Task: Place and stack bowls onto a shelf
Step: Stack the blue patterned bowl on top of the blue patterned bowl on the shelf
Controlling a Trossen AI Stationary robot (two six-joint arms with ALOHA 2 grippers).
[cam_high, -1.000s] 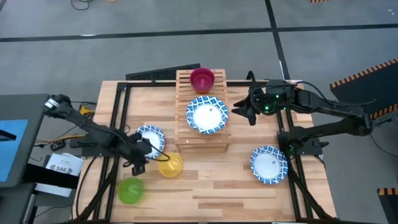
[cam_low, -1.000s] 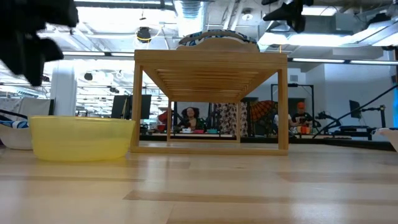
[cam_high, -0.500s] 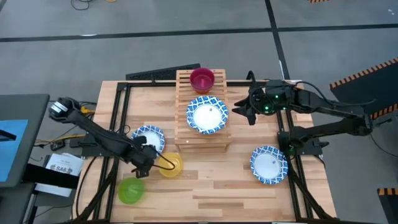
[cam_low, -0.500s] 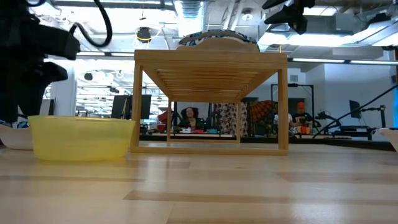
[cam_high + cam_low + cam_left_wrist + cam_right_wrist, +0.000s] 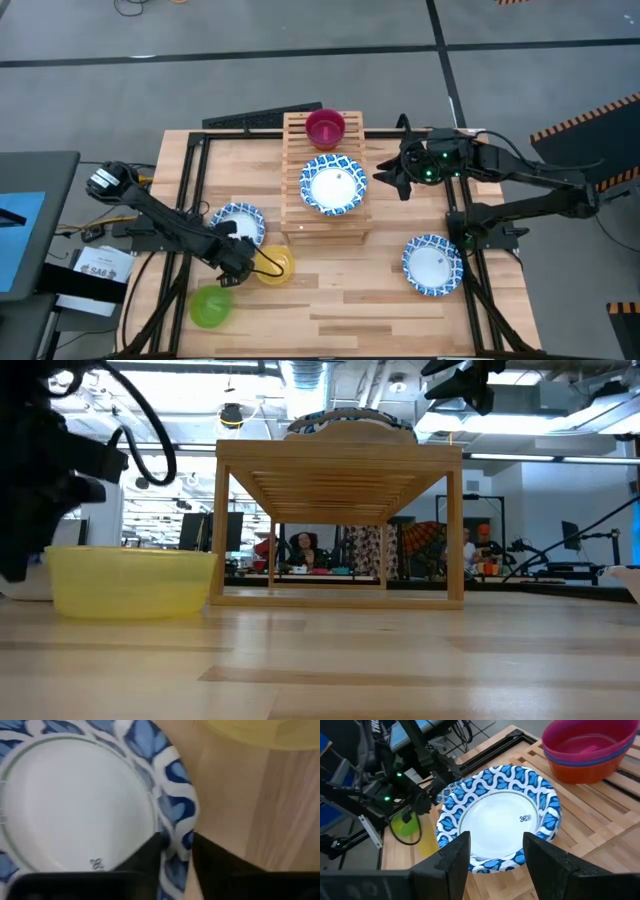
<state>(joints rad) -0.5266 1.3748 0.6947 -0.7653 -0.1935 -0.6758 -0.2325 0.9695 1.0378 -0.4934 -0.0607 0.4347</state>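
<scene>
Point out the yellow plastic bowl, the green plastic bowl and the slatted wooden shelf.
yellow plastic bowl [image 5: 130,582], low view, front wall.
green plastic bowl [image 5: 209,307], high view, inside centre.
slatted wooden shelf [image 5: 292,217], high view, bare slats near its front left corner.
</scene>
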